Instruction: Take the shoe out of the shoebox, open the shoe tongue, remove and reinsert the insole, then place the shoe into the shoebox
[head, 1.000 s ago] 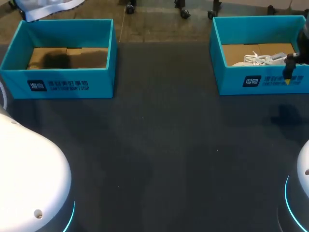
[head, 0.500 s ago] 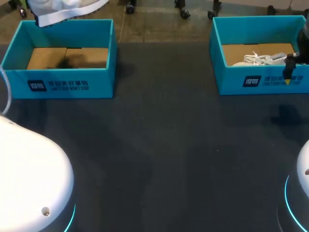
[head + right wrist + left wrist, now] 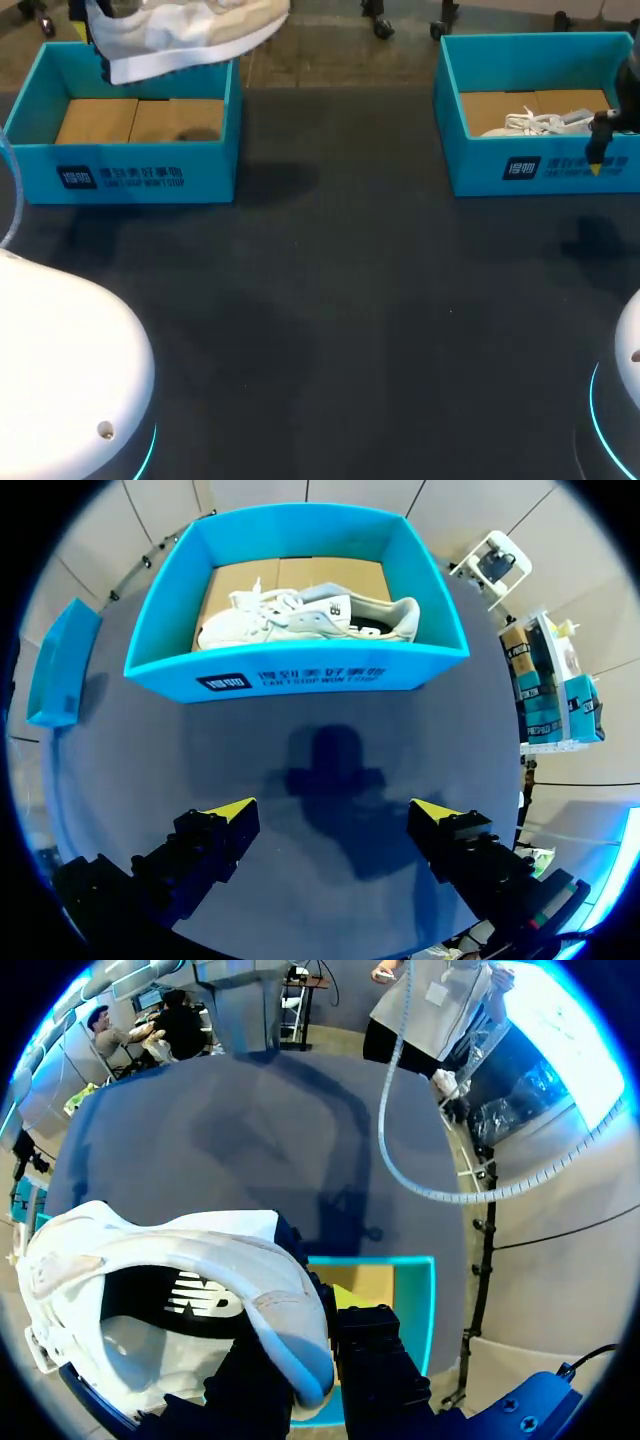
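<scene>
A white shoe (image 3: 185, 35) hangs tilted in the air above the left teal shoebox (image 3: 130, 172), whose brown floor is bare. In the left wrist view my left gripper (image 3: 322, 1312) is shut on the rim of the shoe (image 3: 170, 1270), with the shoebox (image 3: 418, 1305) below it. A second white shoe (image 3: 310, 620) lies in the right teal shoebox (image 3: 300, 672). My right gripper (image 3: 331, 810) hovers open over the dark table in front of that box, holding nothing. In the head view it (image 3: 597, 152) shows against the front wall of the right shoebox (image 3: 480, 172).
The dark table (image 3: 350, 300) stretches between and in front of the two boxes. The white bases of my arms stand at the near left (image 3: 60, 370) and near right (image 3: 628, 400) corners. A cable (image 3: 400, 1140) arcs across the left wrist view.
The shoe has travelled to the right above the left box, coming further into view. Its shadow has moved to the right on the box floor. The right arm has kept still.
</scene>
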`<action>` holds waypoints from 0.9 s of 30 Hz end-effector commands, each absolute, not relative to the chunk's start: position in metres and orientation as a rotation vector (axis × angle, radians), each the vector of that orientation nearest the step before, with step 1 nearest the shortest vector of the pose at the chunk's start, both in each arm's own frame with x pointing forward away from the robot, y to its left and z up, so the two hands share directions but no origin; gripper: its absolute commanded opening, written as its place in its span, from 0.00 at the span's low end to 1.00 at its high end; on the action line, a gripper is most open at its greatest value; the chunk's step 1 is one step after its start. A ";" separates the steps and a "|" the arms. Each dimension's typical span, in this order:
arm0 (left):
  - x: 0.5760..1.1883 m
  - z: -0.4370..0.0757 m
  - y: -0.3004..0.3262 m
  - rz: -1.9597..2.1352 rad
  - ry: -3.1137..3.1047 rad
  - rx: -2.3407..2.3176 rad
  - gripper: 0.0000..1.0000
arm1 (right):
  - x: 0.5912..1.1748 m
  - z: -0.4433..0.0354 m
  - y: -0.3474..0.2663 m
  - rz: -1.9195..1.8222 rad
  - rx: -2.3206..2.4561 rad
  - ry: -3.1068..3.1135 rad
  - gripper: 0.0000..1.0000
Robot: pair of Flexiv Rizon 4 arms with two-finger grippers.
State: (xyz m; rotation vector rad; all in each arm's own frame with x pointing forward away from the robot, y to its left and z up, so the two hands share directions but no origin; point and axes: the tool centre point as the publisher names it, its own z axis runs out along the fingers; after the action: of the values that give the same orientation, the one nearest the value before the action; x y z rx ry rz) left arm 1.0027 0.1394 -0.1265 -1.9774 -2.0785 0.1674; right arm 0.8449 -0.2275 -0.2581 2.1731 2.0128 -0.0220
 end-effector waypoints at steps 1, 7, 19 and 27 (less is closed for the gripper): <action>0.961 -0.122 0.126 -0.334 -2.265 -2.213 0.00 | 0.845 -0.258 -0.228 -0.019 2.173 2.014 1.00; 0.925 -0.123 0.104 -0.338 -2.243 -2.231 0.00 | 0.845 -0.258 -0.228 -0.019 2.173 2.014 1.00; 0.861 -0.136 0.066 -0.389 -2.234 -2.235 0.00 | 0.845 -0.258 -0.228 -0.019 2.173 2.014 1.00; 0.825 -0.150 0.033 -0.372 -2.207 -2.237 0.00 | 0.845 -0.258 -0.228 -0.019 2.173 2.014 1.00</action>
State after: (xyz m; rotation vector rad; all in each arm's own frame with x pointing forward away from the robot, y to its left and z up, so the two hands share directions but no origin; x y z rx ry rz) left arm 0.8365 0.0406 -0.1433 -1.9973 -2.0358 0.1160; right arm 0.8448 -0.2275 -0.2581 2.1728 2.0128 -0.0220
